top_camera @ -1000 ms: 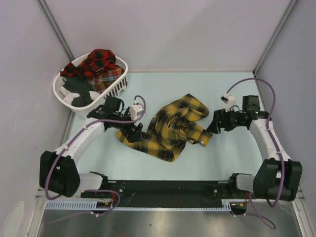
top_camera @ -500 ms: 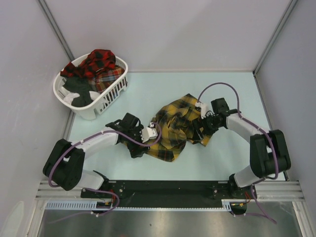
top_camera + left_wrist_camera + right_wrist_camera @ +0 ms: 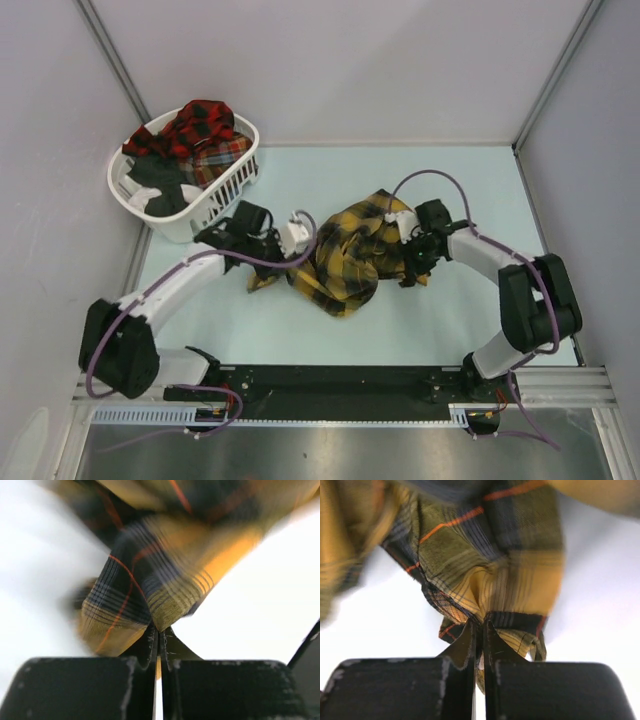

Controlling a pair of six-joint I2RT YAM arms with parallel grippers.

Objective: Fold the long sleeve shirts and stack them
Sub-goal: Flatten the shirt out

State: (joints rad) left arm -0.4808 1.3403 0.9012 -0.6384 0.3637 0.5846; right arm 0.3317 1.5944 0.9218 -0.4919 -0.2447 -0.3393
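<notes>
Pinching opposite sides of the bunched mustard-yellow shirt [image 3: 350, 265] at mid-tabletop [image 3: 460, 330], the left end effector [image 3: 159, 634] and right end effector [image 3: 479, 627] are each clamped fully shut on a fold of cloth, probably to pull it apart and flat for folding, red plaid shirts [image 3: 200, 125] lying in the basket [image 3: 205, 205].

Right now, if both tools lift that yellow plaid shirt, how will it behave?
Probably floppy: the yellow plaid shirt lies crumpled in folds. Likely to sag between the left tool and right tool, each pinching only a small bunch. Thin cloth, so probably light.
</notes>
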